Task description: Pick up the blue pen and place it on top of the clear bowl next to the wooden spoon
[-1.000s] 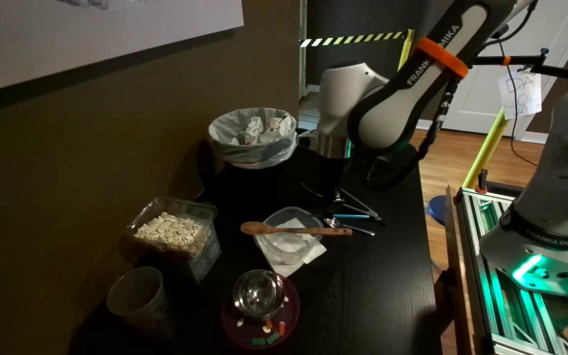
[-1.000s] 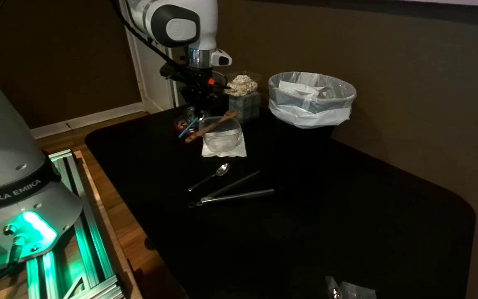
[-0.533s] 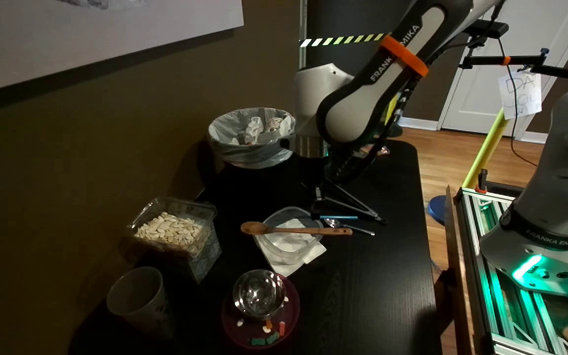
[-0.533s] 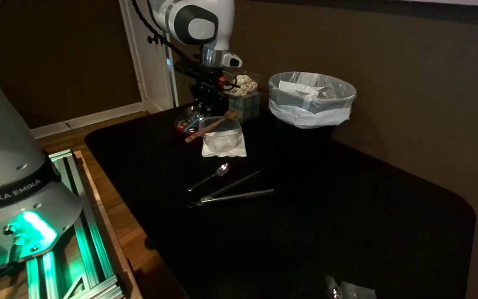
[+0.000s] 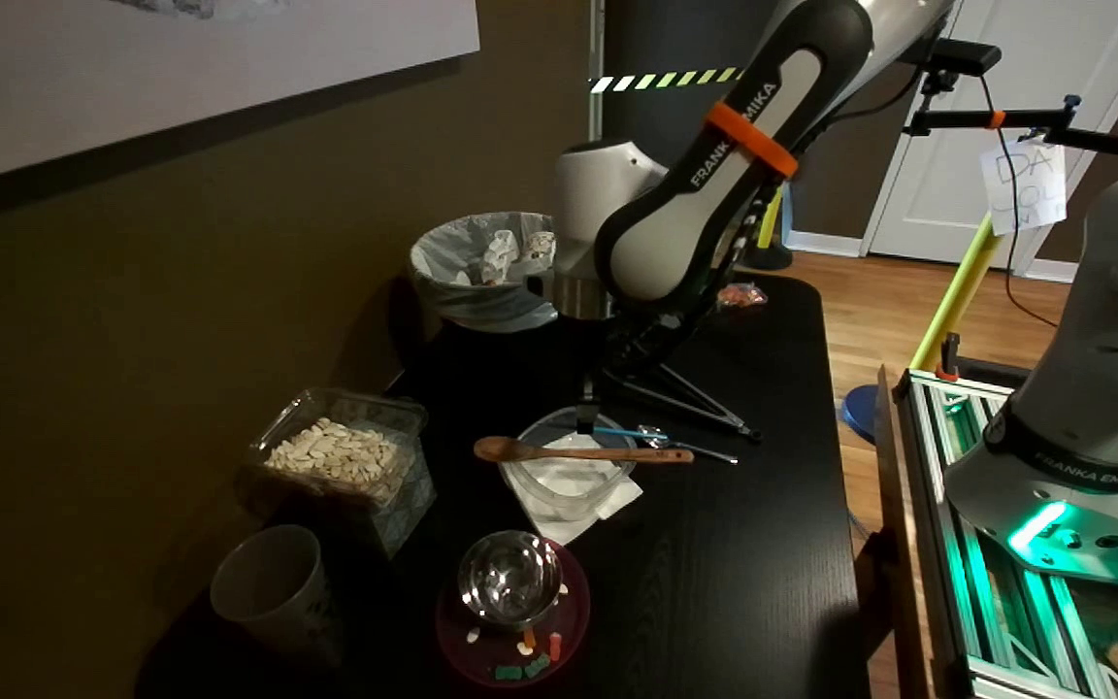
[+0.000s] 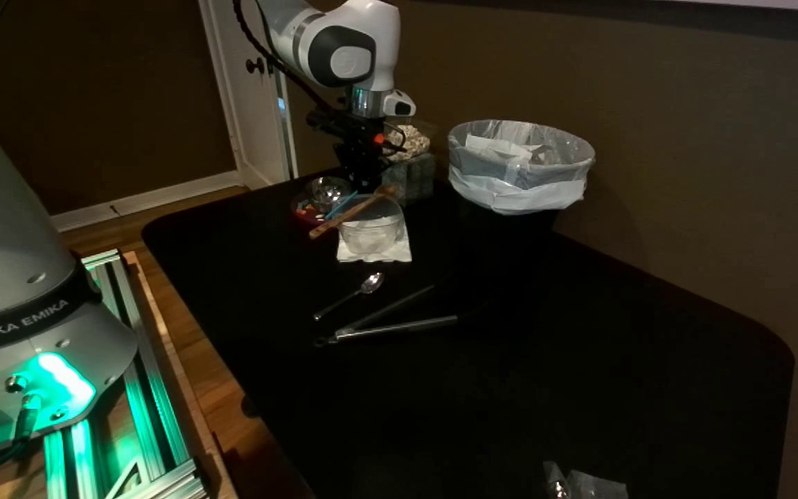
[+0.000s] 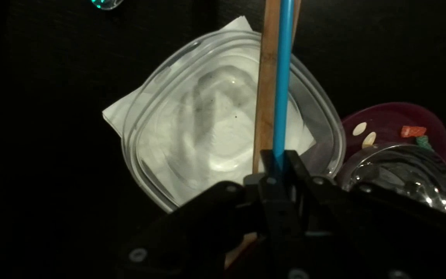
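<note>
My gripper (image 7: 279,155) is shut on the blue pen (image 7: 283,69) near one end. The pen juts out level from the fingertips; it also shows in both exterior views (image 5: 632,433) (image 6: 341,206). The clear bowl (image 7: 319,104) is a squarish plastic dish on the table, seen in both exterior views (image 5: 564,507) (image 6: 371,232). The wooden spoon (image 7: 266,89) lies across its rim, also in both exterior views (image 5: 583,453) (image 6: 352,215). The gripper is above the bowl, with the pen nearly parallel to the spoon and partly over it in the wrist view. The pen's gripped end is hidden.
A napkin (image 5: 625,498) lies under the bowl. A shiny bowl (image 5: 510,580) sits on a red plate (image 5: 574,592) beside it. A tub of grains (image 5: 341,456), a cup (image 5: 268,582) and a lined bin (image 5: 481,301) line the wall. A metal spoon (image 6: 371,283) and tongs (image 6: 399,327) lie nearby.
The gripper has carried the pen across to above the clear bowl, leftward in an exterior view and rightward in the other. The bowl and wooden spoon have not moved.
</note>
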You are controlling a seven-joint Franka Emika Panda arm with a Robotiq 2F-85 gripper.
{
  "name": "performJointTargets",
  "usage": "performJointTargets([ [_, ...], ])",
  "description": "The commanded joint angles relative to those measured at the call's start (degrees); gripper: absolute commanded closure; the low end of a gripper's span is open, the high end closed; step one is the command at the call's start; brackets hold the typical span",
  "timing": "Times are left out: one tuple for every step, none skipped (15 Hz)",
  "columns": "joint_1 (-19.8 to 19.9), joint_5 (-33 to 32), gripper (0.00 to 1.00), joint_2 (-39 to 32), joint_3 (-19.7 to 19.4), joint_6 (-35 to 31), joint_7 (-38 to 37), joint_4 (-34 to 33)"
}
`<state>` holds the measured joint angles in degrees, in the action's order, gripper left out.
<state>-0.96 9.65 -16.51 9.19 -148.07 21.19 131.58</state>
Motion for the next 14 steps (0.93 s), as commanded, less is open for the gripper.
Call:
performJointTargets([
  [0.12,-1.33,0.91,-0.52,-0.04,0.16,-1.54,-0.63],
  [0.03,-1.7,0.98,-1.06,-0.21,0.06,-2.23,-1.02],
  [0.46,-0.77,0.98,-1.89,0.13,0.22,-1.75,-1.91],
  [0.88,0.13,0.98,-2.62,0.46,0.35,-1.09,-2.86],
  [0.84,-0.04,0.98,-2.95,0.38,0.35,-1.2,-3.44],
  [0.94,-0.15,0.98,-3.46,0.43,0.58,-1.06,-4.25],
  [1.01,-0.26,0.98,-3.96,0.44,0.75,-1.06,-5.09],
  [0.82,-0.99,0.98,-4.53,0.13,1.09,-1.58,-5.93],
  [0.72,-1.43,0.98,-5.01,-0.07,1.45,-1.95,-6.67],
  [0.59,-2.02,0.98,-5.82,-0.47,2.19,-2.63,-7.64],
  [0.62,-2.23,0.98,-6.54,-0.65,2.61,-2.85,-8.41],
  [0.71,-2.25,0.98,-7.33,-0.71,3.29,-2.85,-9.18],
  [0.76,-2.24,0.98,-8.0,-0.78,3.83,-2.89,-9.74],
  [0.84,-2.3,0.98,-8.71,-0.86,4.4,-2.89,-10.36],
])
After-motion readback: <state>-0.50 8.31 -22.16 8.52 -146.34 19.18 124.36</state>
